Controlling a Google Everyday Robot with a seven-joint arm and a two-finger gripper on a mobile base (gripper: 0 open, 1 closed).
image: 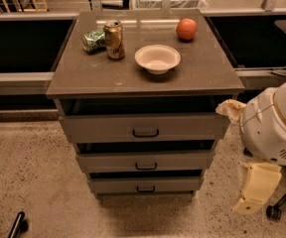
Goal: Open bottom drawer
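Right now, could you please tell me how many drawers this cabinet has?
3, stacked: top drawer under the tabletop, middle drawer below it, bottom drawer nearest the floor. The gripper hangs low at the right, apart from them.

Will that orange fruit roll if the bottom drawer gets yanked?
Likely apt to roll: the fruit is round, on the flat-topped cabinet. The bottom drawer looks slim, so jolts may be slight. The gripper hangs low, right of the cabinet.

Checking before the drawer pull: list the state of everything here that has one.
Bottom drawer: not pulled out.
Middle drawer: not pulled out.
Top drawer: not pulled out.
Soda can: upright.
Bowl: upright, empty.
Green can: on its side, lying beside the can.
Gripper: low at right, touching no drawer.
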